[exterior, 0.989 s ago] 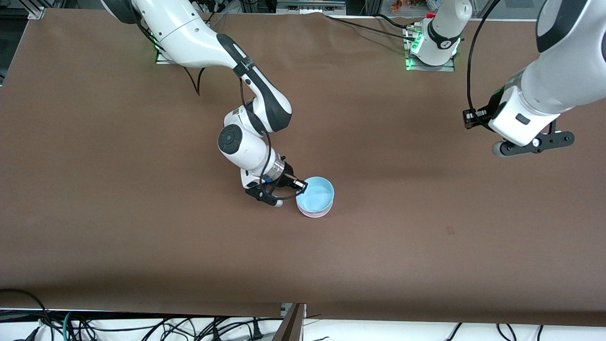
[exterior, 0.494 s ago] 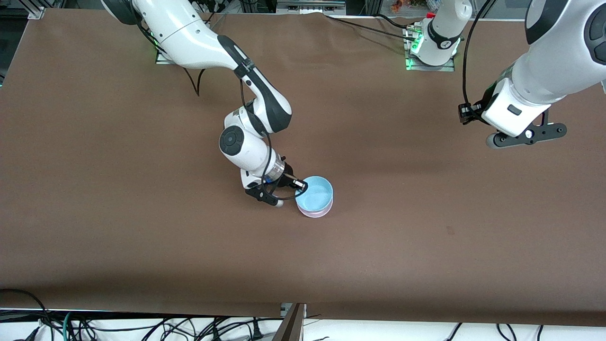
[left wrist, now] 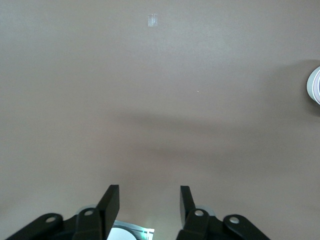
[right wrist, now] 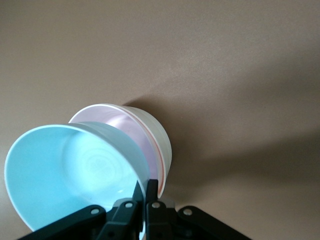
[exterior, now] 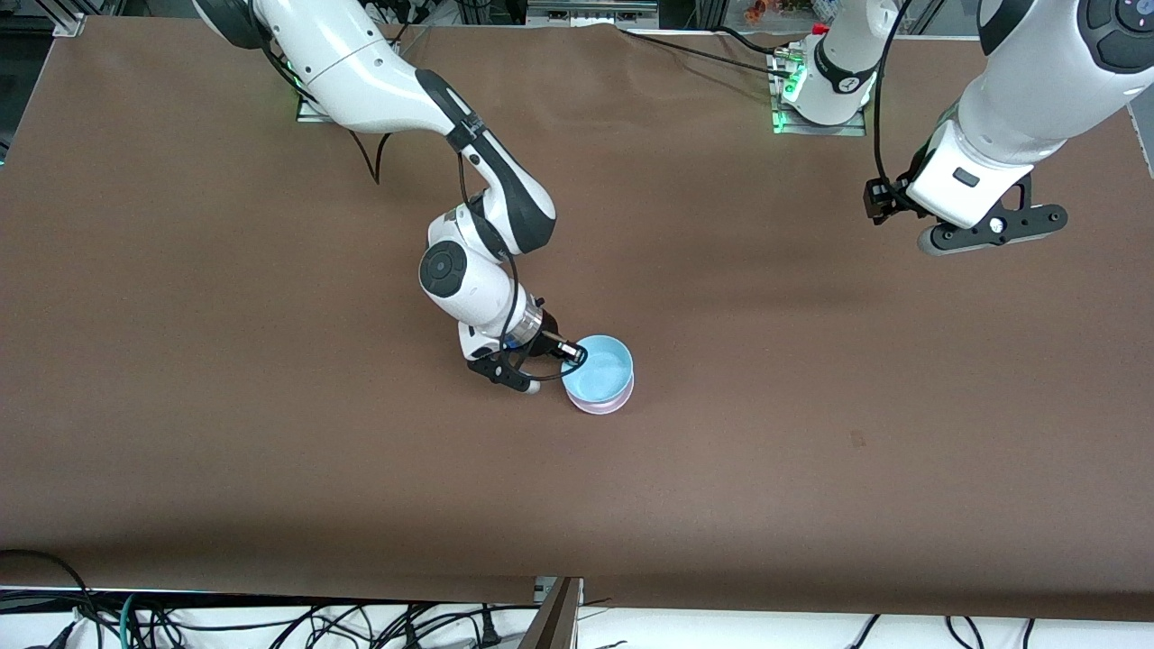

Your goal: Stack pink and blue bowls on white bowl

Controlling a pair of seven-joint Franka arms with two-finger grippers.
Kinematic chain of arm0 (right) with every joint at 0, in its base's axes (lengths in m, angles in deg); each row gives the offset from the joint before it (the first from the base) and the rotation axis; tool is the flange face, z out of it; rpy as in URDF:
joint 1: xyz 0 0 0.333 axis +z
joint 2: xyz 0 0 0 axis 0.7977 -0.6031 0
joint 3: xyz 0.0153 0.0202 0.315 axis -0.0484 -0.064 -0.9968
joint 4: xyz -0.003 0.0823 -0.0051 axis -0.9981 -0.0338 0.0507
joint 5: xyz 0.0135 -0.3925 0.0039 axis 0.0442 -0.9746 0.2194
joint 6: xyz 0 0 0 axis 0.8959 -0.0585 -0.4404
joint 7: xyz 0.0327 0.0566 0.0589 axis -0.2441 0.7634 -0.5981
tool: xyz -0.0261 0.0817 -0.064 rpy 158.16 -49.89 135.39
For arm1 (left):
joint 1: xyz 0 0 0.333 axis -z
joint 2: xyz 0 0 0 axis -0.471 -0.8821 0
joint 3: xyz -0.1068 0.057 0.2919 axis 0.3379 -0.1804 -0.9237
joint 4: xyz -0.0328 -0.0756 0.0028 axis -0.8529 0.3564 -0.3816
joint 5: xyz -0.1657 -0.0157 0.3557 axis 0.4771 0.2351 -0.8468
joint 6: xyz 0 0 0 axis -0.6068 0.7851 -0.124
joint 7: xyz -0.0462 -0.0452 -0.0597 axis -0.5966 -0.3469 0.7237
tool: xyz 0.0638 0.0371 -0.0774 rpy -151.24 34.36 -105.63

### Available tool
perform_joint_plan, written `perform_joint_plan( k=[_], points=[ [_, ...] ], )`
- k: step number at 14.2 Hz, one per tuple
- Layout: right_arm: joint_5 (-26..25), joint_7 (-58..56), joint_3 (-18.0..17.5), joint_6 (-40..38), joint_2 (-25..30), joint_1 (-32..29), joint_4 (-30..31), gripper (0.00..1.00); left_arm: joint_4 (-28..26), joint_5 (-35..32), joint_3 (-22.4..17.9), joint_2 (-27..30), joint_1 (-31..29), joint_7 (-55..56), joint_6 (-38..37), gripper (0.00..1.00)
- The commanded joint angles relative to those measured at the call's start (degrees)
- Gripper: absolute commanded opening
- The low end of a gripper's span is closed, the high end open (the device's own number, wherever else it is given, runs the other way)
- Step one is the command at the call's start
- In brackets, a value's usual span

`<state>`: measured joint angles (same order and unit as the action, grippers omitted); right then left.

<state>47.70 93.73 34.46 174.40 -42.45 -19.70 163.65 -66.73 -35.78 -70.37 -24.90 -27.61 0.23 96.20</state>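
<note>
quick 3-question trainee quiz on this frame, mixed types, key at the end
1. True or false: the right gripper is shut on the rim of the blue bowl.
2. Multiple choice: where is the left gripper? A) inside the blue bowl B) open, up over bare tabletop toward the left arm's end C) shut on the pink bowl
3. Fill in: in the right wrist view, the blue bowl sits tilted over the ____ bowl, which is nested in the white bowl.

Key: 1 true; 2 B; 3 pink.
</note>
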Motion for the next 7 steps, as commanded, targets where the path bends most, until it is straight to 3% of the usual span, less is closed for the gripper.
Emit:
perform_joint_plan(
  k=[1,7],
  points=[
    [-1.00,0.95,0.62,-0.70,-0.85,0.64,-1.20,0.00,-1.87,0.78,0.14,1.50,-0.84,-1.72,1.33,0.60],
    [-1.96,0.95,0.62,-0.70,-1.29,0.64,-1.29,0.00,-1.87,0.78,0.14,1.33,-0.75,-1.72,1.33,0.71]
  ],
)
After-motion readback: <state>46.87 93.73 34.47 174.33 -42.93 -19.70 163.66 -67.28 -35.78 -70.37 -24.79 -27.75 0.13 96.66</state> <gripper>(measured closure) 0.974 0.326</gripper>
